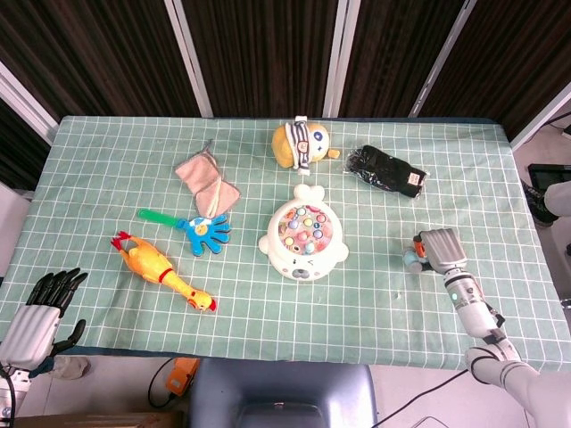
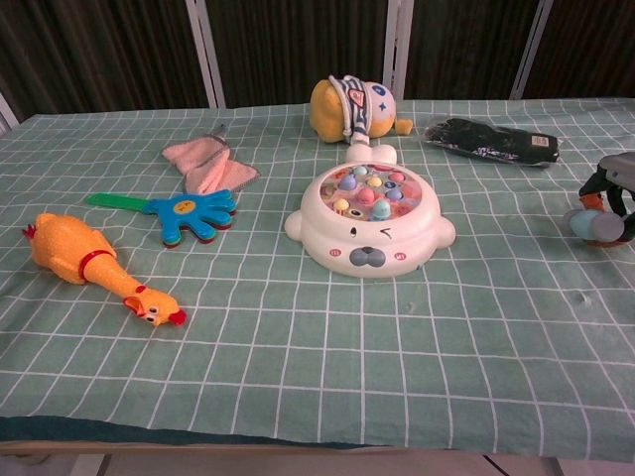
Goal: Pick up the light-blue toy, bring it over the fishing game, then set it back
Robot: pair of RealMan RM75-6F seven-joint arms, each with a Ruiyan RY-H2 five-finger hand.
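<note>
The light-blue toy [image 1: 413, 259] [image 2: 592, 224], small with an orange part, is at the table's right side, low over the cloth. My right hand [image 1: 439, 249] [image 2: 615, 188] curls its fingers around it and grips it; whether the toy touches the cloth I cannot tell. The white seal-shaped fishing game [image 1: 303, 236] [image 2: 369, 218] stands mid-table, well to the left of that hand. My left hand [image 1: 40, 312] hangs off the table's near left corner, holding nothing, fingers apart; only the head view shows it.
A yellow rubber chicken [image 1: 161, 267], a blue hand clapper [image 1: 192, 229] and a pink cloth [image 1: 207, 183] lie on the left. A yellow plush [image 1: 302, 143] and a black pouch [image 1: 386, 171] lie behind the game. Green checked cloth covers the table [image 1: 107, 160].
</note>
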